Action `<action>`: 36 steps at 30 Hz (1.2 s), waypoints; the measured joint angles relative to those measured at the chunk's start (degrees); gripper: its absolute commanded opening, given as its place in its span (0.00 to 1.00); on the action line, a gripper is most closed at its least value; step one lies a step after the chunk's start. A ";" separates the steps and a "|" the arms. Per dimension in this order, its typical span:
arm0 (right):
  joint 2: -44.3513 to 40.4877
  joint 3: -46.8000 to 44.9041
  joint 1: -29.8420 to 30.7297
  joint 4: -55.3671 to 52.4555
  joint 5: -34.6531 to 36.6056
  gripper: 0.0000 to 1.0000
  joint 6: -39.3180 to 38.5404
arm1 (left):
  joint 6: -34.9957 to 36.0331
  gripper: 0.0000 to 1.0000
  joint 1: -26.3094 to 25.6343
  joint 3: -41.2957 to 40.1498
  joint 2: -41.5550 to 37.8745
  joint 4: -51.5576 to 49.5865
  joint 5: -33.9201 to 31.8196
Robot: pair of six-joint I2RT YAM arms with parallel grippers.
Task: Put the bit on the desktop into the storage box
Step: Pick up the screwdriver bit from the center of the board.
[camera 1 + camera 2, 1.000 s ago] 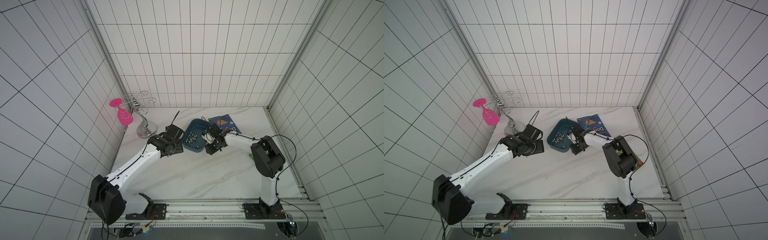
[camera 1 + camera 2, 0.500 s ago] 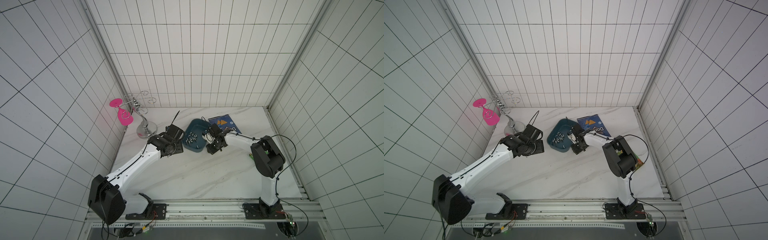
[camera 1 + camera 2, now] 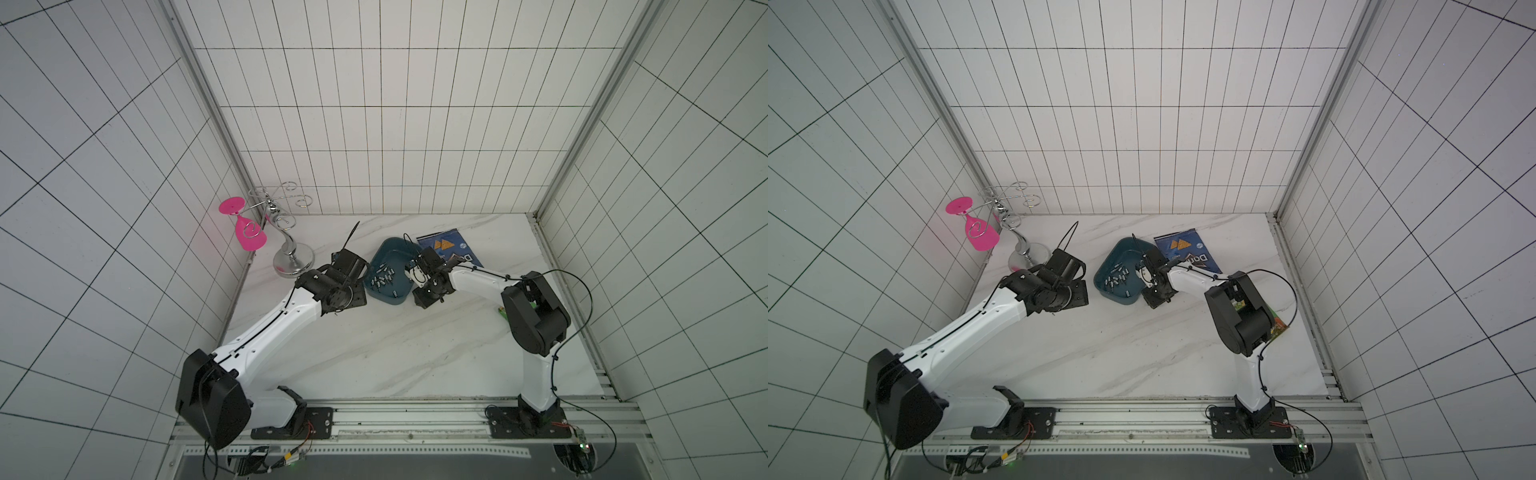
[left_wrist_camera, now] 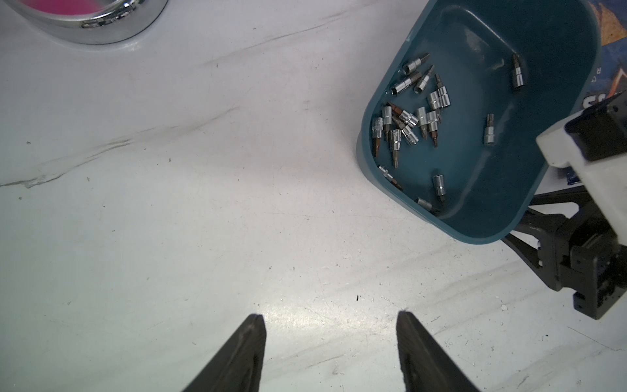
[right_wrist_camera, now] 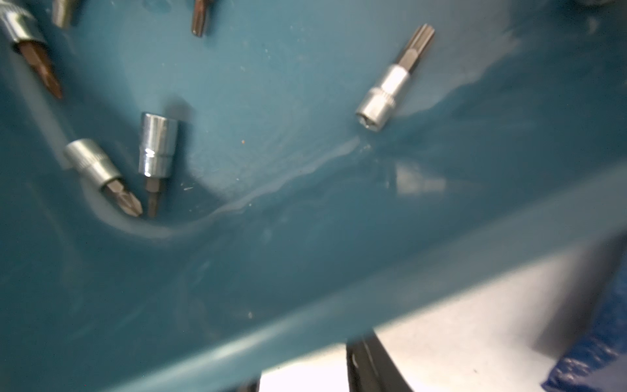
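The storage box (image 3: pixel 400 249) (image 3: pixel 1126 254) lies at the back middle of the desktop (image 3: pixel 374 353), with several bits (image 4: pixel 410 118) (image 5: pixel 393 91) in it. No bit shows on the bare desktop. My left gripper (image 4: pixel 330 315) (image 3: pixel 351 291) is open over bare desktop just left of the box. My right gripper (image 3: pixel 428 291) (image 3: pixel 1154 296) sits low against the box's right side. In the right wrist view its fingers (image 5: pixel 369 366) stand apart with bare desktop between them. The box rim (image 5: pixel 305 325) hides their tips.
A blue Doritos bag (image 3: pixel 451 249) lies behind and right of the box, partly under it. A chrome glass rack (image 3: pixel 293 259) with a pink glass (image 3: pixel 249 237) stands at the back left. A green packet (image 3: pixel 1279 325) lies by the right arm's elbow.
The right gripper's jaws have drawn closer together beside the box. The left arm and the box have not visibly moved.
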 measured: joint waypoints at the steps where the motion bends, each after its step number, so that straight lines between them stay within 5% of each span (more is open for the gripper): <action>1: 0.00 0.00 0.00 0.00 0.09 0.40 0.11 | 0.00 0.65 -0.04 0.00 0.00 0.00 0.00; 36: -2.29 -0.02 -2.40 -4.39 1.01 0.43 1.79 | -0.52 0.65 -0.63 -0.55 0.04 0.02 0.00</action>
